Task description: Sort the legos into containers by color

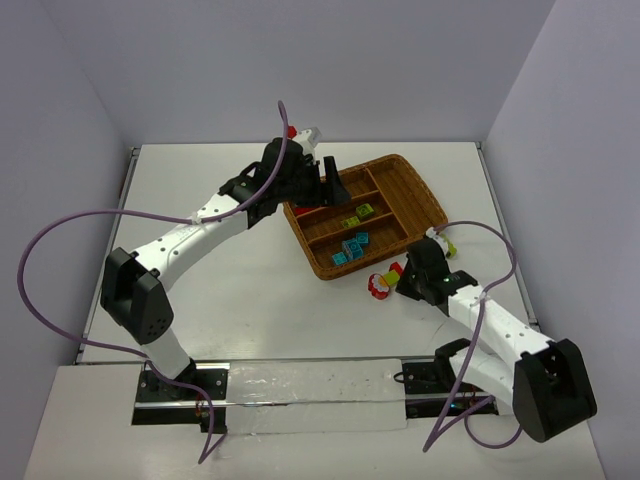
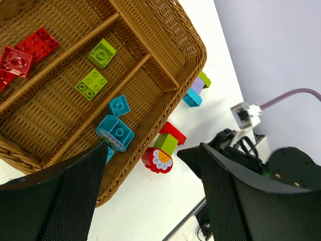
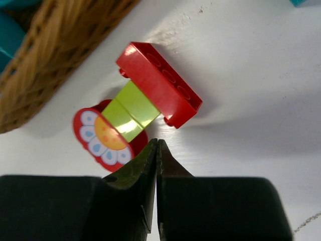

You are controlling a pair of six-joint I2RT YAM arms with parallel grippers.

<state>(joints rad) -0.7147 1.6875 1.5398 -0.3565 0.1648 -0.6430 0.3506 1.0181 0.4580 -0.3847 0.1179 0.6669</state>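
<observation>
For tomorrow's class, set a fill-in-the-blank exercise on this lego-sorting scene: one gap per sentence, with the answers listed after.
1. In the wicker tray, the yellow-green bricks lie in the ___ long slot.
2. The right gripper has its jaws ___.
3. The flower stack lies on the table, ___ the tray.
4. The left gripper has its jaws ___.
Missing words: middle; shut; outside; open.

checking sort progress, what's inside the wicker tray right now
Visible: red legos in one long slot, yellow-green legos in the middle slot, cyan legos in the third. The left end effector covers the tray's far left corner, so anything there is hidden.
</observation>
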